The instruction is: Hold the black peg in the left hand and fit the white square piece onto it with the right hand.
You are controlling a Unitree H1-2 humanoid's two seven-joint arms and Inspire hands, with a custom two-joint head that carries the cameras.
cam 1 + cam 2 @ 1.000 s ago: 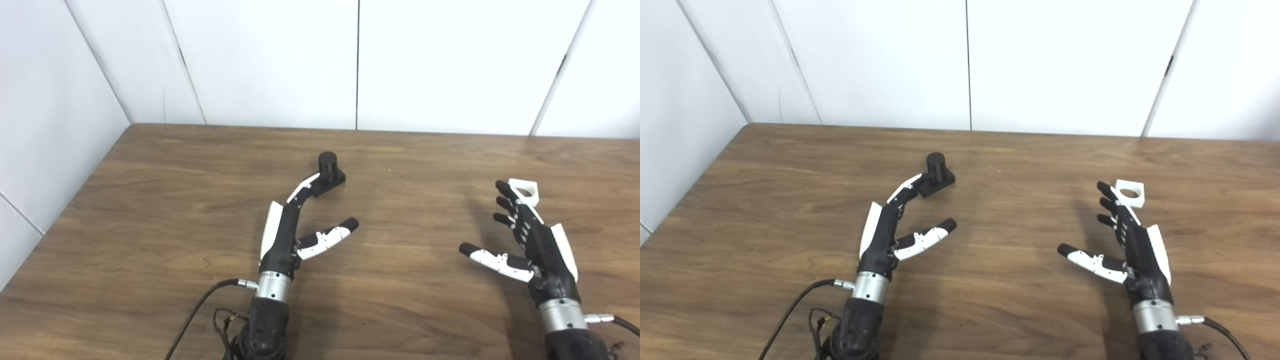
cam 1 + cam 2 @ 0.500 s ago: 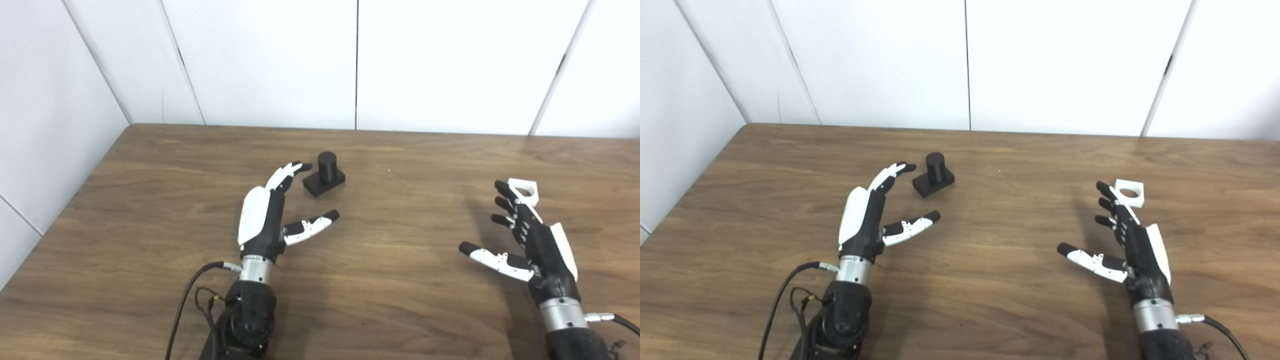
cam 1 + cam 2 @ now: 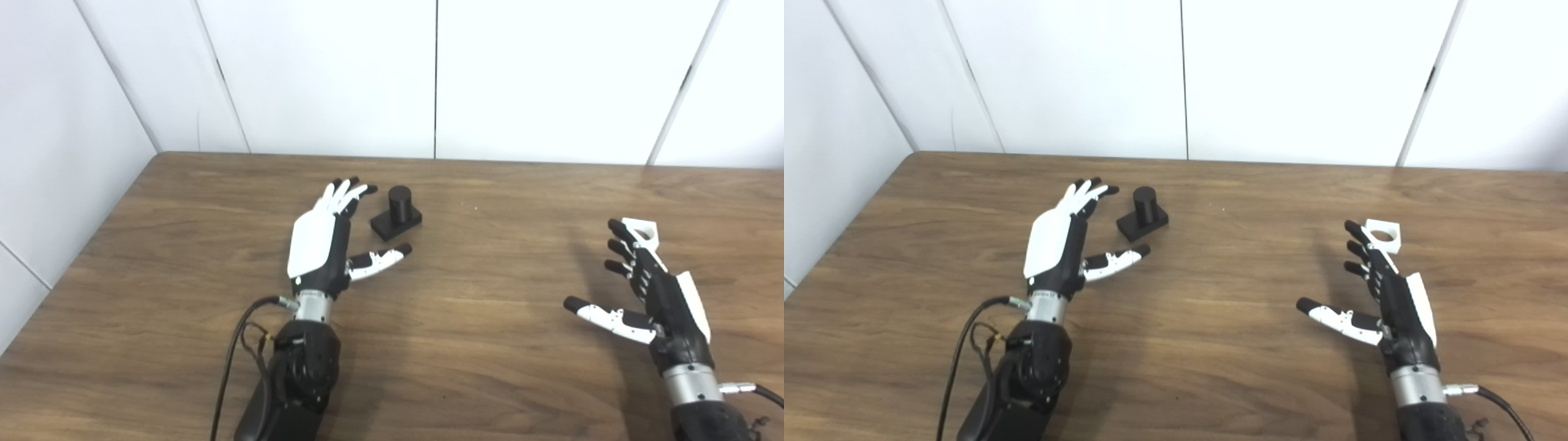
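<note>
My left hand (image 3: 318,248) is open and holds nothing; its palm faces down, the fingers (image 3: 346,193) spread, the thumb pointing toward the right edge of the desk (image 3: 184,245). The black peg (image 3: 397,212), a short cylinder upright on a flat black base, stands on the desk just beside that hand, on its right and a little toward the far edge, left of the desk's middle. My fingertips lie near the base; I judge them apart from it, though the gap is small. My right hand (image 3: 1387,294) is likewise open and empty, turned on edge with the thumb held out toward the left edge. The white square piece (image 3: 1383,236), with its round hole showing, lies flat on the desk directly beyond that hand's fingertips, toward the right edge; from these views I cannot tell whether the fingertips touch it. Finding: no part of the task is done. The peg is not grasped, the piece is not picked up, and the two lie well apart. Outstanding, in my judgement: close the left hand on the peg, take up the piece with the right, bring them together and seat the hole over the cylinder.
</note>
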